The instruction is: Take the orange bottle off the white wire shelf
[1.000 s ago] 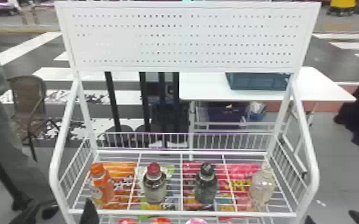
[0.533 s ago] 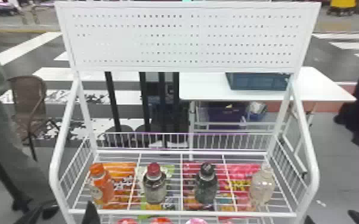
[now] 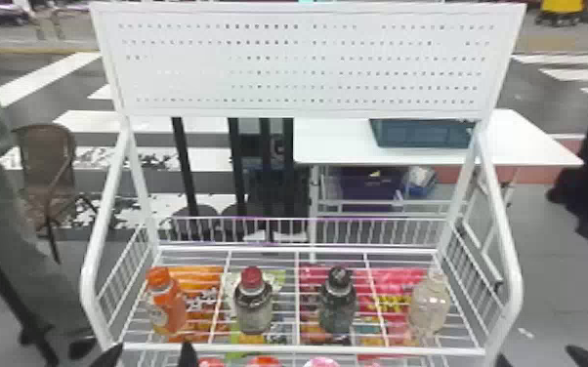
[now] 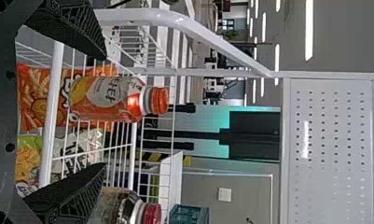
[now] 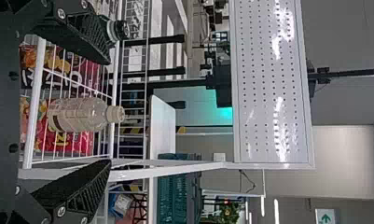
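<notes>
The jaws of the left gripper, by the near left corner of the shelf, are spread apart; those of the right gripper, by the near right corner, are too. The orange bottle stands upright at the shelf's left end. Rightward, spaced apart, come the red-capped bottle, black-capped bottle and clear bottle. Beyond, on the right, a table holds a crate.

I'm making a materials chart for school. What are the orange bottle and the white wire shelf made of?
The orange bottle looks like smooth, glossy plastic, because its shoulder catches bright glints. The white wire shelf is probably metal with glossy white paint or coating: its bars are thin, straight and shiny.
</notes>
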Controlling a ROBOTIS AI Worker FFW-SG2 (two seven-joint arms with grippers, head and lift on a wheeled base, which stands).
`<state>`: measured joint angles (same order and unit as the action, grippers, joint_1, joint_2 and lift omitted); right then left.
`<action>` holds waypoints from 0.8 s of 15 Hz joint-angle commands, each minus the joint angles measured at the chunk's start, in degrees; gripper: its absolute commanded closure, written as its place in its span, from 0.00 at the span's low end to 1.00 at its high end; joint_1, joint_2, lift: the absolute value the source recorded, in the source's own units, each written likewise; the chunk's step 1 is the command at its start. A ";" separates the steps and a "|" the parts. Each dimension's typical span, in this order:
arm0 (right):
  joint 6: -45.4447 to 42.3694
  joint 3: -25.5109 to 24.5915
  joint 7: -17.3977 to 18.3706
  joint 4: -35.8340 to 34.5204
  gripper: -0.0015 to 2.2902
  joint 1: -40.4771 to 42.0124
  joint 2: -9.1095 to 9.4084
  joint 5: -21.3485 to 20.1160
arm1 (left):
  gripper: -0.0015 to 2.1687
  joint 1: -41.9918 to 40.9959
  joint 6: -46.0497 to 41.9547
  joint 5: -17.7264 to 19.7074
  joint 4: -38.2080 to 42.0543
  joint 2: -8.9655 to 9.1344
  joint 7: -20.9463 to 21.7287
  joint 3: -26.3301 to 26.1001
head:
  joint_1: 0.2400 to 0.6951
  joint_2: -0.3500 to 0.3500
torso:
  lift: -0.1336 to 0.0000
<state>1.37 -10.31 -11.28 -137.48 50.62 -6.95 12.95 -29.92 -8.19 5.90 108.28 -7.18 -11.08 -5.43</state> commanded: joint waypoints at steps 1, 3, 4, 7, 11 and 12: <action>0.00 0.11 -0.06 0.10 0.06 0.00 0.01 -0.03 | 0.04 5.48 -6.79 -0.28 -8.08 0.50 -0.17 -1.16 | 0.57 0.50 | 1.00; 0.00 0.02 -0.06 0.19 0.06 0.09 0.10 -0.12 | 0.04 9.53 -9.43 -0.72 -13.45 1.46 -0.08 -1.25 | 0.57 0.50 | 1.00; 0.00 0.02 -0.06 0.19 0.06 0.09 0.10 -0.12 | 0.04 11.90 -9.96 -0.80 -16.35 1.55 -0.08 -1.16 | 0.57 0.50 | 1.00; 0.18 0.02 -0.06 0.28 0.06 0.18 0.10 -0.21 | 0.04 16.91 -9.96 -0.98 -23.03 1.55 -0.08 -0.37 | 0.57 0.50 | 1.00; 0.18 0.02 -0.06 0.28 0.06 0.18 0.10 -0.47 | 0.04 21.57 -10.13 -1.15 -29.79 1.20 -0.08 0.51 | 0.57 0.50 | 1.00; 0.18 0.02 0.03 0.19 0.06 0.18 0.10 -0.56 | 0.04 22.53 -10.13 -1.07 -31.02 1.20 0.01 0.60 | 0.57 0.50 | 1.00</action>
<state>1.54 -10.28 -11.30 -137.20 50.80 -6.85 12.54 -8.78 -18.28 4.81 79.07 -5.89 -11.10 -4.94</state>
